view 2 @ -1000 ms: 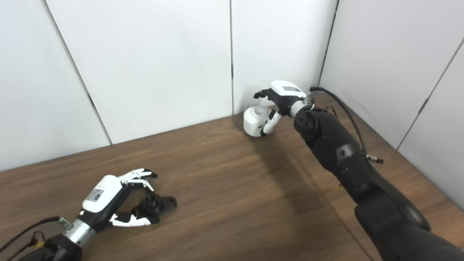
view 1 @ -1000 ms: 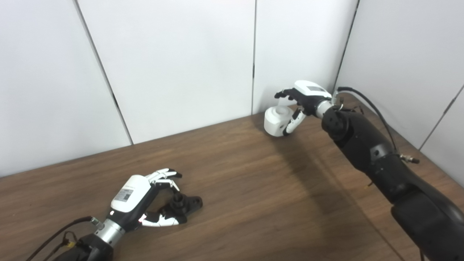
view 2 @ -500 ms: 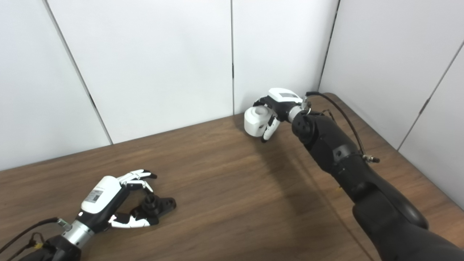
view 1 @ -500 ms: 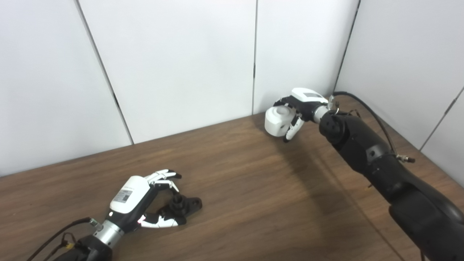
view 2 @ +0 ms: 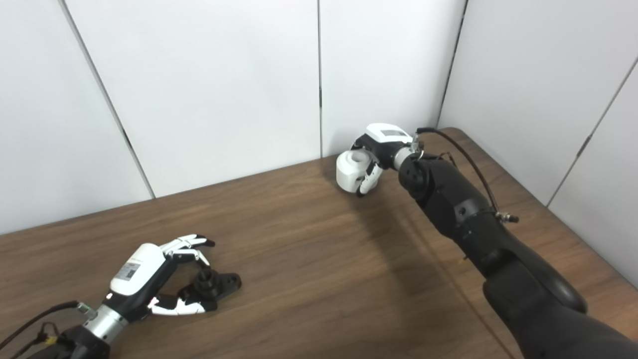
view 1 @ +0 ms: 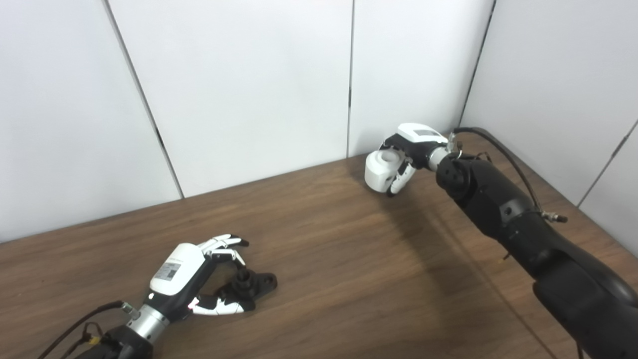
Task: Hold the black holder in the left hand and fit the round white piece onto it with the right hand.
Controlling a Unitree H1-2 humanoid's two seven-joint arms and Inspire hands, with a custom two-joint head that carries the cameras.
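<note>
The black holder (view 1: 249, 286) lies on the counter (view 1: 349, 259) at 7 o'clock, long axis toward 2 o'clock, between the left hand's (view 1: 192, 279) spread fingers, while the right hand (view 1: 411, 149) at 1 o'clock grips the round white piece (view 1: 380, 170), hollow end up.

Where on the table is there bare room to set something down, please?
The wide middle of the table, between the black holder and the right arm, is bare. It is crowded at the near left around the left robot hand and at the far corner around the round white piece.
</note>
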